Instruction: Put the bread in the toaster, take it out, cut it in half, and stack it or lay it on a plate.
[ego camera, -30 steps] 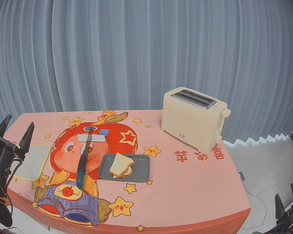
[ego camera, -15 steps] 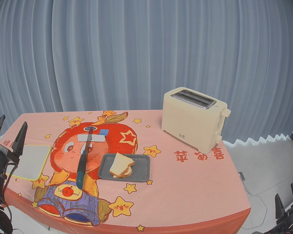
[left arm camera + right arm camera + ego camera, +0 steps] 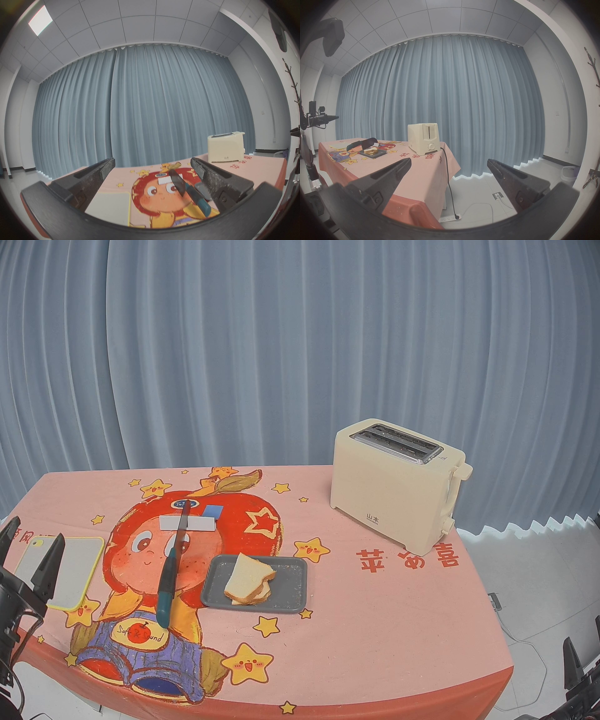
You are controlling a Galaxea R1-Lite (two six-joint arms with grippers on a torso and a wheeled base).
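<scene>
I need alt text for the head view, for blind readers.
Stacked bread slices lie on a grey tray on a pink tablecloth, a knife at its left, a toaster behind at right. The open left end effector is at the tablecloth's left edge.

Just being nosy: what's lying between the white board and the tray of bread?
A knife, its teal handle nearest the robot, and nothing else. The head view shows it between the board and the tray.
</scene>
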